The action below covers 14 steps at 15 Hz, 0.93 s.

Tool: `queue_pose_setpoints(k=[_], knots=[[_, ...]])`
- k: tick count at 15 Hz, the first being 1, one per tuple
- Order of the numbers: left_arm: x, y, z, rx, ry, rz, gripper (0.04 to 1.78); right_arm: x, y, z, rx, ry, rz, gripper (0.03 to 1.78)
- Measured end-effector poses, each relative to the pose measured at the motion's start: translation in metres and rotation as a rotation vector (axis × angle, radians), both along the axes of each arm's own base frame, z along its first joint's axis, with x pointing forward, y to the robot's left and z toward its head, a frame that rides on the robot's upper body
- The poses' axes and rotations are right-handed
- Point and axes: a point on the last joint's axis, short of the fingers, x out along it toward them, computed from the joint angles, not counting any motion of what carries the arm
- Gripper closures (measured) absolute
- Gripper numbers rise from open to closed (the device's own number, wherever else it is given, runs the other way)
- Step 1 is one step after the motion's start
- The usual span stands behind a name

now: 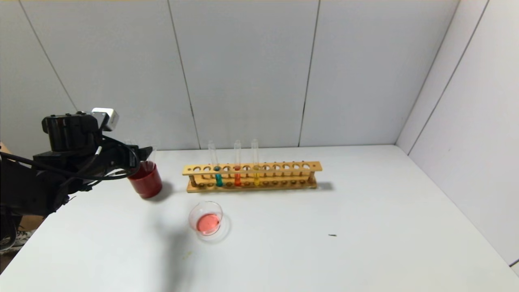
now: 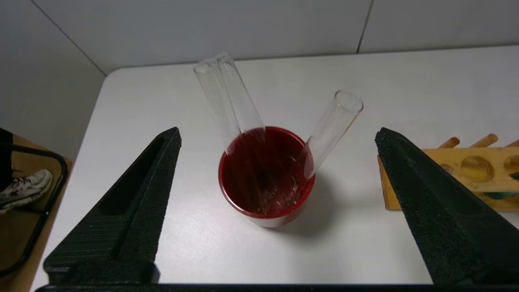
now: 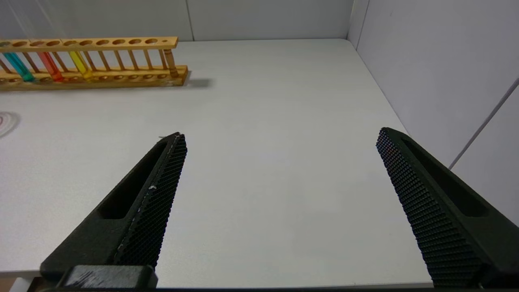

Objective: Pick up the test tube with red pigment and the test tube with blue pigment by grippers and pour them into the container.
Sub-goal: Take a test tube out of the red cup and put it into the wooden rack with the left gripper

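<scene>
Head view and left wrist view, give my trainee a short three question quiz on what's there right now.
1. True or false: the left black tool, facing the dark red round cup, grips a tube.
2. How many empty clear glass tubes lean in that cup? A two, B three, C four.
3. Fill in: the shallow round clear glass dish holds ___ liquid.
Key: 1 false, it is open; 2 B; 3 pink.

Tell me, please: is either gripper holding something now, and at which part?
Nothing is held. The left gripper is open beside the dark red cup, which contains empty tubes. The right gripper is open over bare table.
</scene>
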Motion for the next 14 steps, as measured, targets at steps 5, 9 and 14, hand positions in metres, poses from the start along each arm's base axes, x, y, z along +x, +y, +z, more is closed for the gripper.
queue_pose_setpoints(k=[5,9,14], knots=[[-0.014,0.0,0.036,0.007,-0.092,-0.001,0.07,0.0,0.0,0.0,0.0,0.0,0.0,0.1],[-0.035,-0.008,0.061,0.006,-0.14,-0.028,0.07,0.0,0.0,0.0,0.0,0.0,0.0,0.1],[-0.08,-0.035,0.076,-0.005,-0.174,-0.113,0.07,0.0,0.0,0.0,0.0,0.0,0.0,0.1]])
